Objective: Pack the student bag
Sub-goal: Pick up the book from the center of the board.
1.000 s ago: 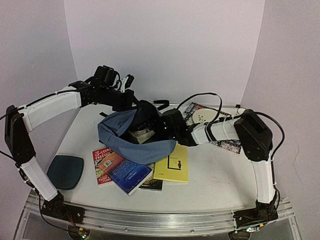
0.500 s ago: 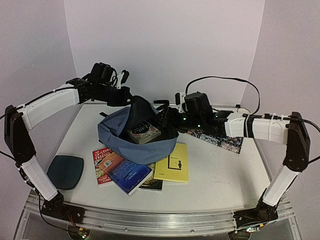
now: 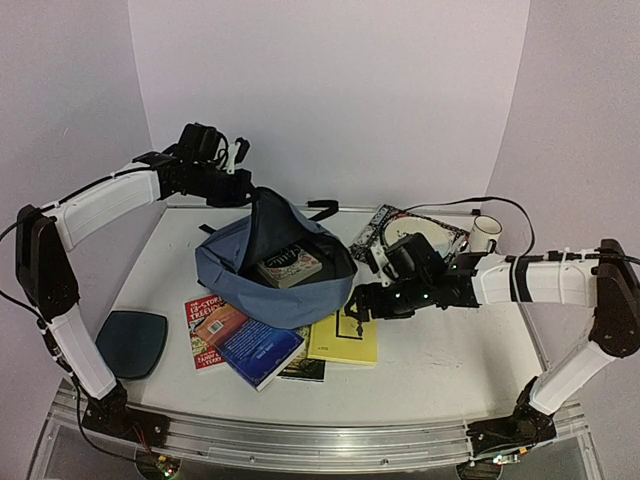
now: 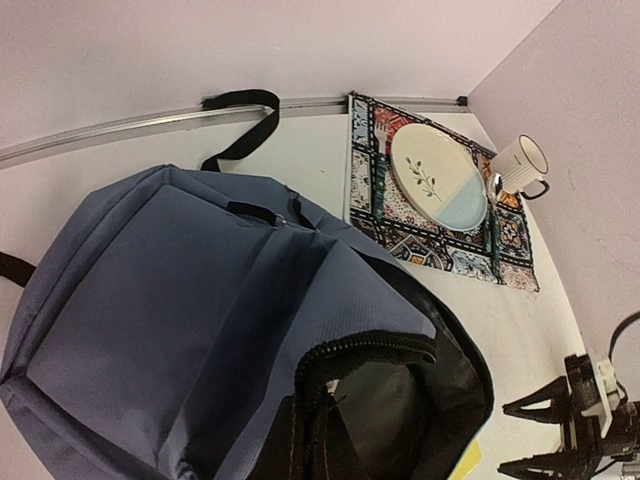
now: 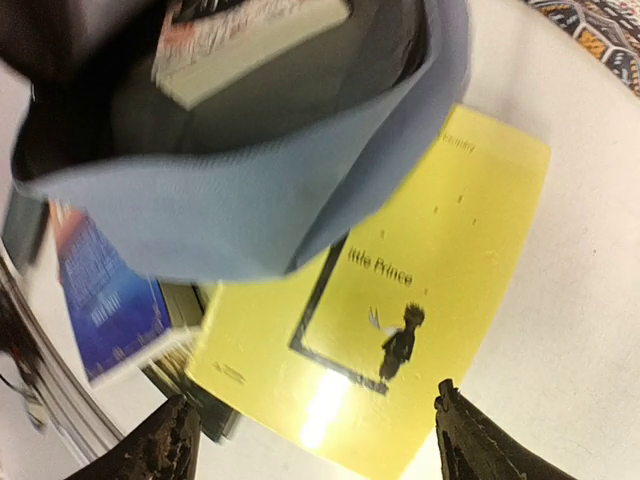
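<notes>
The slate-blue student bag (image 3: 262, 285) lies in the middle of the table with its mouth open toward me. A book (image 3: 290, 265) lies inside it. My left gripper (image 3: 243, 187) is shut on the bag's zippered top rim (image 4: 370, 345) and holds it up. My right gripper (image 3: 356, 306) is open and empty, just above the yellow book (image 3: 345, 340). In the right wrist view the fingertips (image 5: 175, 440) straddle the near part of the yellow book (image 5: 420, 290). The bag's front edge (image 5: 250, 200) overlaps the book's far corner.
A blue book (image 3: 258, 350) and a red book (image 3: 203, 325) lie stacked with other books in front of the bag. A dark teal pad (image 3: 130, 342) lies at the front left. A patterned mat (image 3: 382, 222) with a plate (image 3: 415, 232) and a white mug (image 3: 487, 233) are at the back right.
My right gripper has come out of the bag's mouth, leaving a book inside, and swung down over the yellow book. My left gripper has lifted the bag's rim higher.
</notes>
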Controlling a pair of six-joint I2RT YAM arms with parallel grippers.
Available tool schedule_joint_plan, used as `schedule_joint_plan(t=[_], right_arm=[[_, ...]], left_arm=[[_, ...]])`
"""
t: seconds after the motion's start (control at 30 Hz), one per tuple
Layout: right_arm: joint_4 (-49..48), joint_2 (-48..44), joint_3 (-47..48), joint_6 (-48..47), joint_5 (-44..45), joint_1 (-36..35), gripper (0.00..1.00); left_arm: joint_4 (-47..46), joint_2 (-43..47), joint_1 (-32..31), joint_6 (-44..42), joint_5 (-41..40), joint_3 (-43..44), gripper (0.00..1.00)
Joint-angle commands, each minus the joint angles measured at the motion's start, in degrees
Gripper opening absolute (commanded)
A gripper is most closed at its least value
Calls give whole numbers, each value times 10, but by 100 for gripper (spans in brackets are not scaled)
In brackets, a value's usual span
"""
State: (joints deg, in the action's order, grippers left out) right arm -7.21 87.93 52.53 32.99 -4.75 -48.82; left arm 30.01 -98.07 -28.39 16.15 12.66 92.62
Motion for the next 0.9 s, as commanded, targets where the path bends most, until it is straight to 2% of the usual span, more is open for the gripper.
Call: schedule_joint_plan(t=[0.0, 0.2, 0.47, 0.6, 0.87], right_arm=[[60, -2, -4, -132, 50, -44, 83], [70, 9, -13, -261, 171, -111, 85], [49, 70, 5, -428, 330, -201, 83], [50, 105, 30, -478, 347, -226, 80], [66, 168, 76, -512, 362, -254, 75]], left_arm=[[-14, -6, 20, -16, -8, 21, 0], [-12, 1, 21, -15, -3, 13, 0], [-8, 7, 23, -14, -1, 12, 0], [-6, 7, 23, -13, 1, 12, 0], [-3, 8, 23, -14, 1, 12, 0]])
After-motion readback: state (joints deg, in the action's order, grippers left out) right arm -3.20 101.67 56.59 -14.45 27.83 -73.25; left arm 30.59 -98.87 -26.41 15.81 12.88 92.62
